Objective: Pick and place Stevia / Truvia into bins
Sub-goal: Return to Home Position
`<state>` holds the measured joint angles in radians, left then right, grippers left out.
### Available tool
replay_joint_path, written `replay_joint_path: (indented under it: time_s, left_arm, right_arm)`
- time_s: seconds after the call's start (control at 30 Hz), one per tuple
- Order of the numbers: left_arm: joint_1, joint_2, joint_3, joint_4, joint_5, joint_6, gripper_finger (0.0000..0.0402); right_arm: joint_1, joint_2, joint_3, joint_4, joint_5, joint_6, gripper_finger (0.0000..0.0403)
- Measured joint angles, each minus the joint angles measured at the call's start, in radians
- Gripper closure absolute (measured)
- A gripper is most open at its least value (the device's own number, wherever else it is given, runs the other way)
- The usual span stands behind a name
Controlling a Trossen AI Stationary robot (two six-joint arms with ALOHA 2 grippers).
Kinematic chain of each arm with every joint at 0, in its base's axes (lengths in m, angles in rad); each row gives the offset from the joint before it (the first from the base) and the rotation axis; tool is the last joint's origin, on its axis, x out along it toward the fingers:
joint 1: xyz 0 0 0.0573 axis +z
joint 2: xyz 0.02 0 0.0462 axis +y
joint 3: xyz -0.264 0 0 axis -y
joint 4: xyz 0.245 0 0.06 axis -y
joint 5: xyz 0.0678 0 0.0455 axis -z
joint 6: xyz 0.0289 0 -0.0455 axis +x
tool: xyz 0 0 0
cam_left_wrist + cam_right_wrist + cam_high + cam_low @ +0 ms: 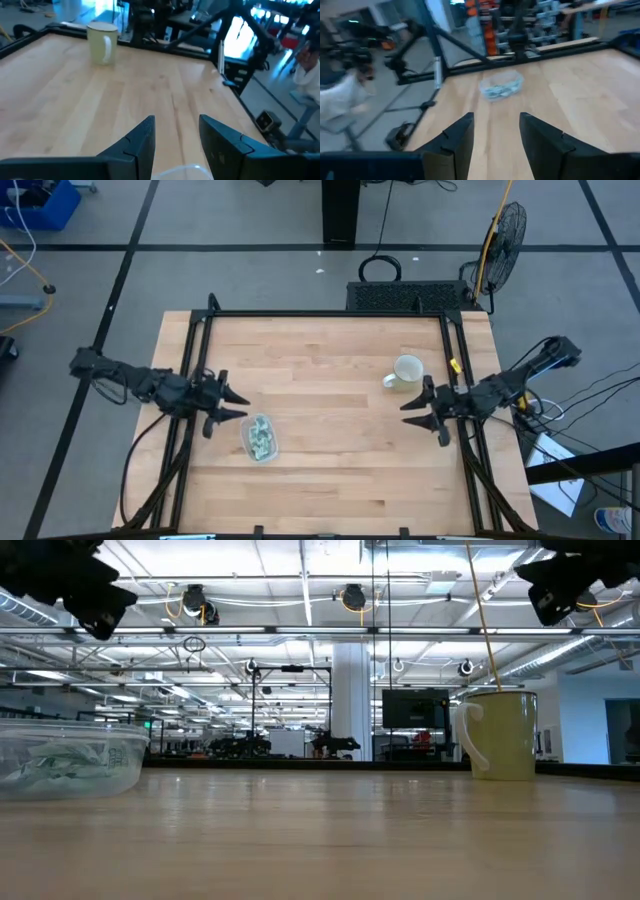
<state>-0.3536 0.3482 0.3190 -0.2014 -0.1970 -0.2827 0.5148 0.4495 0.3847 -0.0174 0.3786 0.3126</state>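
Observation:
The clear bin (pixel 260 437) stands on the table left of centre, with several pale green and white Stevia packets (pixel 261 439) lying inside it. The low view shows the bin (pixel 68 760) at the left, and the right wrist view shows it (pixel 502 84) farther off. My left gripper (pixel 238 405) hovers open just beyond the bin's far-left corner, pointing toward the table's right; its fingers (pixel 145 140) hold nothing. My right gripper (pixel 412 413) hovers open near the table's right side, pointing left, beside the mug. No packet lies loose on the table.
A pale mug (pixel 404 371) with a handle stands upright right of centre, just beyond my right gripper; it also shows in the low view (pixel 498 735) and left wrist view (pixel 102 43). A dark frame (pixel 330 313) borders the table. A person in white (pixel 342 97) shows beyond the table.

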Motion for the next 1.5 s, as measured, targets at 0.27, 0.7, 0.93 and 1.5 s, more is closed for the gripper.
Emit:
replay_joint_path:
  time_s: [0.27,0.7,0.93,1.5]
  left_arm:
    - [0.157,-0.186,-0.029,-0.008,0.128,0.074,0.0245]
    - [0.27,-0.231,-0.245,0.243,0.206,0.062,0.0245]
    - [0.329,-0.231,-0.297,0.289,0.246,0.038,0.0245]
    - [0.376,-0.231,-0.309,0.257,0.249,0.01,0.0245]
  right_arm:
    - [0.0,-0.214,-0.102,-0.001,-0.018,-0.064,0.025]
    - [0.0,-0.391,-0.19,-0.01,-0.016,-0.097,0.025]
    - [0.0,-0.422,-0.22,-0.009,-0.015,-0.085,0.025]
    - [0.0,-0.429,-0.324,0.05,-0.016,0.016,0.025]
